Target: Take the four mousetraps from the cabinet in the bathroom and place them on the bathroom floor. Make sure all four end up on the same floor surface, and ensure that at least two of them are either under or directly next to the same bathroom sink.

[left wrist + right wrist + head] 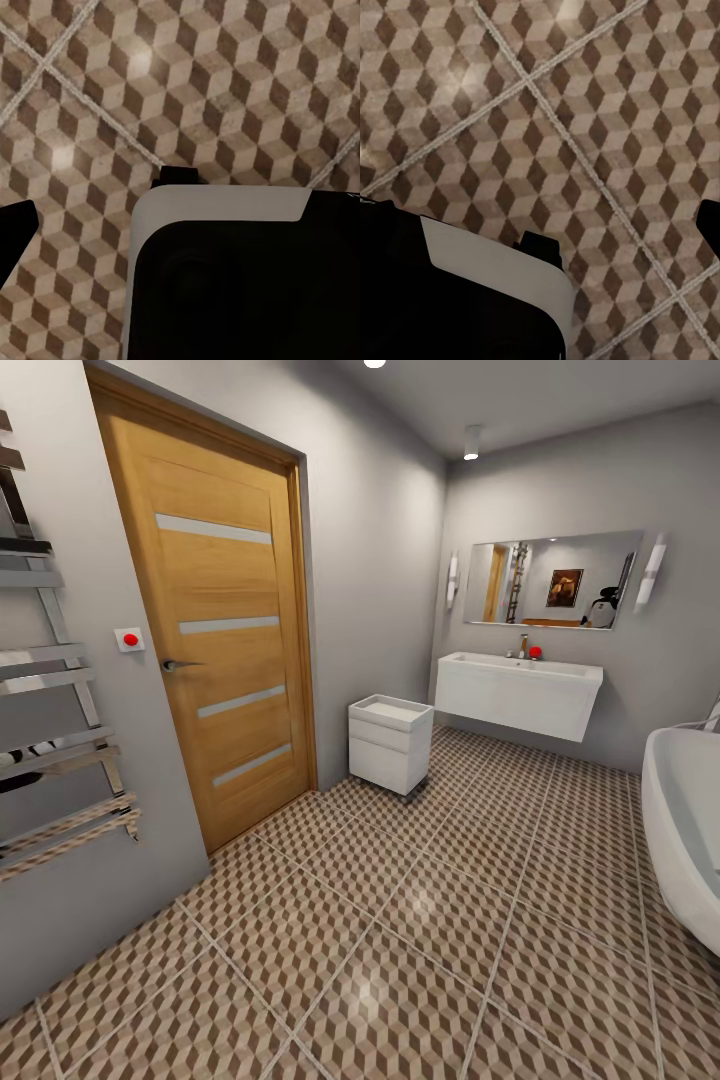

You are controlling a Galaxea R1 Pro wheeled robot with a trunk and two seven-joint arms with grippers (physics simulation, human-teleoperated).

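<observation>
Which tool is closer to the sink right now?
Right, probably, by a little. Both the left tool and right tool hang over floor tiles, far from the sink, which stands ahead across the room, right of centre.

We see a wooden door on the left wall, a small white drawer unit beside it, a mirror on the far wall, and a white bathtub at the right.
</observation>
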